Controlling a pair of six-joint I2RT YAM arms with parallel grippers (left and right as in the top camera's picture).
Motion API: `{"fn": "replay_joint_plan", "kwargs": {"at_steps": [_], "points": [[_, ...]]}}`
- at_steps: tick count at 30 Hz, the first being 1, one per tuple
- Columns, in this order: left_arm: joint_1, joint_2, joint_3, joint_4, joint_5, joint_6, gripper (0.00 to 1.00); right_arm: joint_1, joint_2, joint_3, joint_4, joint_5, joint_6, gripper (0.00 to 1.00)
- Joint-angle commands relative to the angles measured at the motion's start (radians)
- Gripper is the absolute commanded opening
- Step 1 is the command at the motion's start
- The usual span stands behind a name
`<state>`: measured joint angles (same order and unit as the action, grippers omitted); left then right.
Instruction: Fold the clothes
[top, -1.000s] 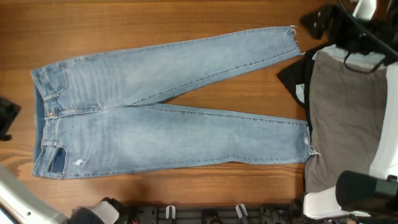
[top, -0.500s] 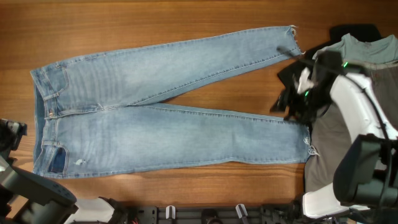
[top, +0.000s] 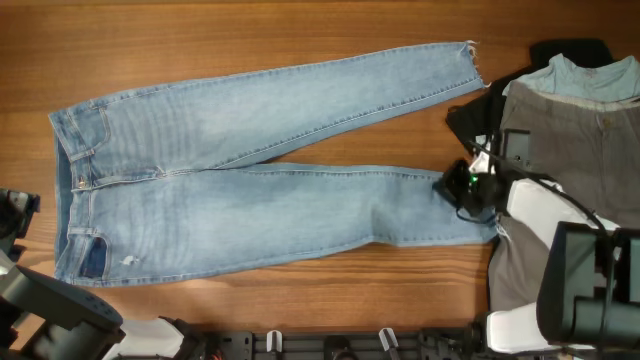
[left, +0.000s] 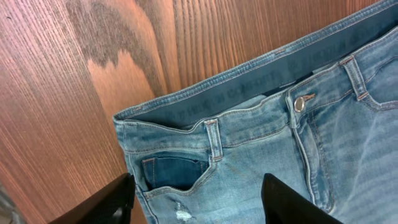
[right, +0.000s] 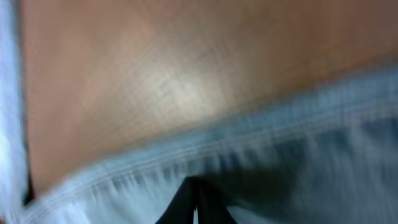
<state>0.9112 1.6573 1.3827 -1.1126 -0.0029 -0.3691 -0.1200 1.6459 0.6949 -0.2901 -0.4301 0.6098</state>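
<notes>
A pair of light blue, faded jeans (top: 250, 200) lies flat on the wooden table (top: 300, 30). The waistband is at the left and the two legs open in a V toward the right. The far leg ends in a frayed hem. A darker blue pocket (left: 174, 173) sits below a belt loop, and a metal button (left: 303, 101) closes the waist. Half a second ago the near leg lay straight with its hem down beside the grey trousers (top: 570, 150). Now that hem has been drawn up and leftward, the cloth has wrinkled mid-leg, and the right gripper (top: 462, 188) has come down onto it, just below the black garment (top: 468, 120). The right wrist view is blurred, but the fingers look pinched together on the denim edge. The left gripper (left: 198, 186) hovers over the waist corner with its fingers partly open, holding nothing. Repeated lettering runs along the inner waistband, too small to read.
</notes>
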Motion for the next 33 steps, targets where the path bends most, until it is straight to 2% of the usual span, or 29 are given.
{"fn": "replay_joint_plan", "kwargs": {"at_steps": [1,2,4,8,9,12,15,17,23,25,27,28,29,31,33], "points": [[0.003,0.01,0.001,0.005,0.013,-0.005,0.71,0.004,0.067,0.014,0.103,0.084,0.036,0.04],[0.003,0.01,0.001,0.005,0.013,-0.005,0.73,0.0,0.062,0.039,0.097,0.054,0.004,0.06],[0.003,0.01,0.001,0.006,0.013,-0.005,0.76,-0.013,0.04,0.107,0.051,-0.011,-0.08,0.14],[0.003,0.01,0.001,0.006,0.013,-0.006,0.79,-0.027,-0.07,0.264,-0.279,-0.05,-0.221,0.24],[0.003,0.01,0.001,0.006,0.014,-0.006,0.8,-0.028,-0.103,0.28,-0.357,-0.034,-0.216,0.35],[0.003,0.01,0.001,0.005,0.014,-0.005,0.82,-0.027,-0.154,0.279,-0.576,0.062,-0.178,0.48],[0.003,0.01,0.001,0.006,0.014,-0.006,0.83,-0.028,-0.148,0.224,-0.745,0.189,-0.12,0.37],[0.003,0.01,0.001,0.006,0.014,-0.006,0.83,-0.028,-0.147,0.153,-0.741,0.192,-0.081,0.41],[0.003,0.01,0.001,0.005,0.014,-0.006,0.84,-0.029,-0.146,-0.034,-0.493,0.207,0.026,0.41],[0.003,0.01,0.001,0.003,0.015,-0.006,0.85,-0.029,-0.146,-0.069,-0.435,0.225,0.035,0.47],[0.003,0.01,0.001,-0.003,0.022,-0.006,0.85,-0.029,-0.146,-0.095,-0.395,0.255,0.068,0.47],[0.003,0.01,0.001,-0.005,0.022,-0.006,0.85,-0.029,-0.146,-0.103,-0.371,0.264,0.07,0.44],[0.003,0.01,0.001,-0.005,0.025,-0.005,0.85,-0.029,-0.146,-0.103,-0.349,0.266,0.068,0.28],[0.003,0.01,0.001,-0.01,0.032,-0.005,0.85,-0.029,-0.146,-0.1,-0.306,0.227,-0.01,0.07],[0.005,0.01,0.001,-0.017,0.029,-0.004,0.85,-0.029,-0.15,-0.058,-0.344,0.225,-0.08,0.04]]}}
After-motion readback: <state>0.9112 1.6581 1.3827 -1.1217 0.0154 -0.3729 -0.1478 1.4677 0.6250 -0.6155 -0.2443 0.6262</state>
